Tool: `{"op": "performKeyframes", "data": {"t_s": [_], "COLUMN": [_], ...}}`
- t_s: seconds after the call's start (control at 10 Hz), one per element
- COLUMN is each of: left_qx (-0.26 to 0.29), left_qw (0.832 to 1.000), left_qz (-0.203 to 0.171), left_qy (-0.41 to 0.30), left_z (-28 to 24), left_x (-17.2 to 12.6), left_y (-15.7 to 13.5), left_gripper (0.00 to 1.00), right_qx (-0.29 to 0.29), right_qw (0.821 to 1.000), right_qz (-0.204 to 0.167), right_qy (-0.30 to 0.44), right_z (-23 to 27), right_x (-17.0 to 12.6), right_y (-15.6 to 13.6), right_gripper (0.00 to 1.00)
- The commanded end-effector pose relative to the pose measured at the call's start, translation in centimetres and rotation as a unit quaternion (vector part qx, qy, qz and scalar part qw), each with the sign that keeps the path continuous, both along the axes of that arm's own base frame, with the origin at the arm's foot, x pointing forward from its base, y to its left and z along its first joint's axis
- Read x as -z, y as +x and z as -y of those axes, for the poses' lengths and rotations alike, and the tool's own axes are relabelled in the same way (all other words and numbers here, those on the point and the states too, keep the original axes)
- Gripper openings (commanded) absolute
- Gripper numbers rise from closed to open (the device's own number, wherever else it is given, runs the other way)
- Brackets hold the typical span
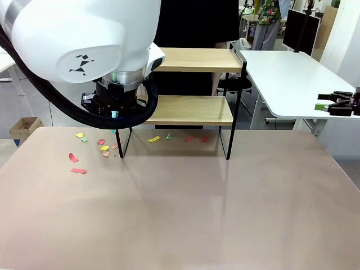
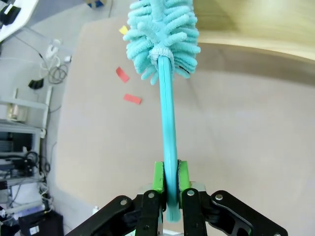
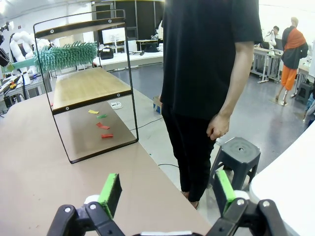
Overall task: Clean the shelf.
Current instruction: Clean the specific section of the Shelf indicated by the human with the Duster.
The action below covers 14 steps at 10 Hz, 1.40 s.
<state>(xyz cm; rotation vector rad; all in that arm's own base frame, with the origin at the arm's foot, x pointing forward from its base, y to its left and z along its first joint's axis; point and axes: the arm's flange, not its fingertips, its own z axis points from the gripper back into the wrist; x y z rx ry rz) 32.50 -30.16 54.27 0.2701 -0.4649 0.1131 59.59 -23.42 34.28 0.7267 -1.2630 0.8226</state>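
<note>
The shelf (image 1: 191, 109) stands at the table's far side, two light wooden boards in a thin black frame. My left gripper (image 2: 170, 174) is shut on the handle of a teal fluffy duster (image 2: 162, 39). The duster head (image 3: 66, 55) hangs between the two boards at the shelf's (image 3: 88, 83) left end. My left arm (image 1: 84, 45) hides that end in the front view. Coloured paper scraps (image 1: 79, 170) lie on the table left of the shelf, and more scraps (image 3: 103, 127) lie under it. My right gripper (image 1: 323, 103) stands open and empty off to the right.
A person in black (image 3: 206, 73) stands behind the shelf beside a dark stool (image 3: 238, 152). A white table (image 1: 292, 79) sits to the right. The brown table's (image 1: 197, 214) near half is bare. A cardboard box (image 1: 22, 128) rests on the floor at left.
</note>
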Motion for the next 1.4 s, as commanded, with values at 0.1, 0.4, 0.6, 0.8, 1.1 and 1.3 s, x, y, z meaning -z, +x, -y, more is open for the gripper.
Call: {"op": "performKeyframes", "data": {"t_s": [0.1, 0.4, 0.6, 0.8, 1.1, 1.3], "left_qx": [0.0, 0.124, 0.191, 0.283, 0.411, 0.435], "left_qw": [1.0, 0.988, 0.973, 0.942, 0.873, 0.842], "left_qz": [0.0, -0.009, -0.018, -0.06, -0.129, -0.155], "left_qy": [0.0, -0.094, -0.125, -0.168, -0.231, -0.278], "left_z": [0.0, -0.9, -2.5, -5.4, -10.4, -13.6], "left_x": [0.0, -2.0, -2.9, -3.9, -4.1, -5.0], "left_y": [0.0, -1.9, -3.0, -3.8, -4.8, -5.9], "left_gripper": [0.14, 0.14, 0.14, 0.14, 0.14, 0.14], "right_qx": [-0.002, -0.002, -0.002, -0.002, -0.002, -0.002], "right_qw": [1.0, 1.0, 1.0, 1.0, 1.0, 1.0], "right_qz": [0.002, 0.002, 0.002, 0.002, 0.002, 0.002], "right_qy": [-0.001, -0.001, -0.001, -0.001, -0.001, -0.001], "right_z": [-0.2, -0.2, -0.2, -0.2, -0.2, -0.2], "right_x": [-0.3, -0.3, -0.3, -0.3, -0.3, -0.3], "right_y": [0.1, 0.1, 0.1, 0.1, 0.1, 0.1], "right_gripper": [1.0, 1.0, 1.0, 1.0, 1.0, 1.0]}}
